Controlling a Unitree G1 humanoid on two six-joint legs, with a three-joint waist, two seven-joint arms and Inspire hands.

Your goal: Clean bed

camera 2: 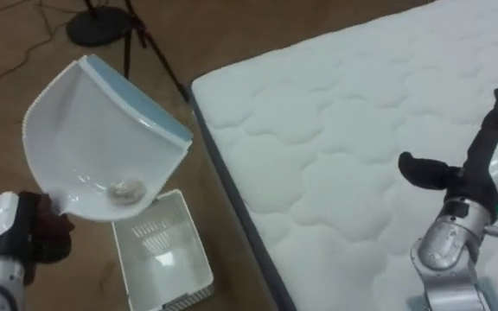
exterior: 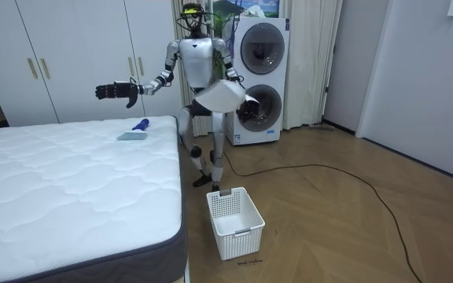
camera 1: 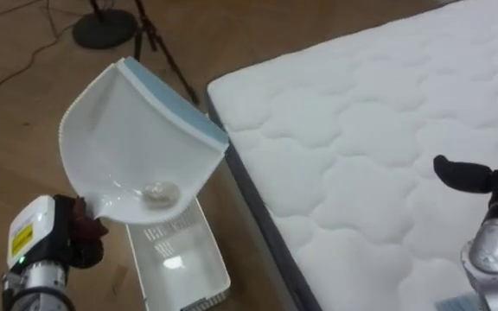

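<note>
At seven o'clock the left hand (camera 1: 83,235) clasps a white dustpan (camera 1: 137,142), a crumpled scrap (camera 1: 158,192) in it, above the basket (camera 1: 182,263) at six; the right hand (camera 2: 474,168) hangs slack-fingered over the mattress (camera 1: 361,121) at three, so sweeping looks done and tipping out remains.

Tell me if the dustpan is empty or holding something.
Not empty: a small pale wad lies low in the dustpan, above the white basket.
</note>
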